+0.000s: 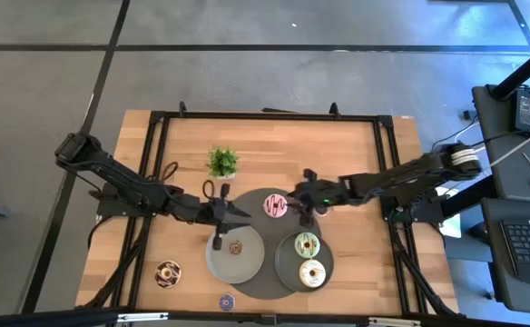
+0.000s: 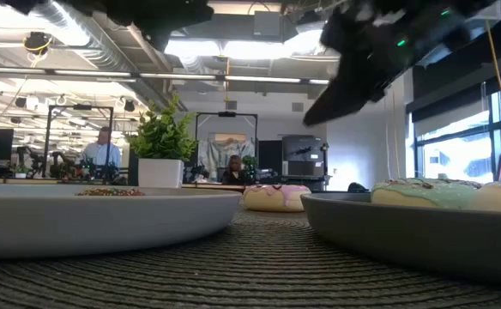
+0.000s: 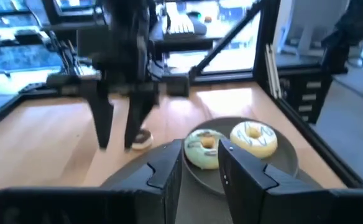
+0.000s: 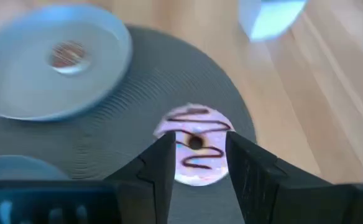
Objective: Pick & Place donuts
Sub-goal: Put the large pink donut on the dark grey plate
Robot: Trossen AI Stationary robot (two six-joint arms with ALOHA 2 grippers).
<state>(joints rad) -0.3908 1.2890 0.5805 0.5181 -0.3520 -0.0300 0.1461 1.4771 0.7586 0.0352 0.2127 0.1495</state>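
A pink-striped donut [image 1: 275, 206] lies flat on the dark round mat [image 1: 251, 202]; it also shows in the right wrist view [image 4: 194, 146]. My right gripper [image 4: 197, 155] is open and hangs above it, fingers slanting down and left toward it, apart from it; in the high view it [image 1: 304, 216] is at the donut's right. My left gripper [image 1: 244, 214] is open and empty, level over the mat left of the pink donut. A green donut [image 1: 307, 243] and a cream donut [image 1: 311, 272] lie on the dark grey plate [image 1: 288, 272]. A tiny brown donut [image 1: 235, 247] lies on the lighter plate [image 1: 247, 268].
A chocolate-sprinkled donut [image 1: 167, 272] and a tiny purple donut [image 1: 226, 302] lie on the wood near the front edge. A small potted plant [image 1: 221, 162] stands behind the mat. People sit at desks in the room beyond the table [image 2: 105, 146].
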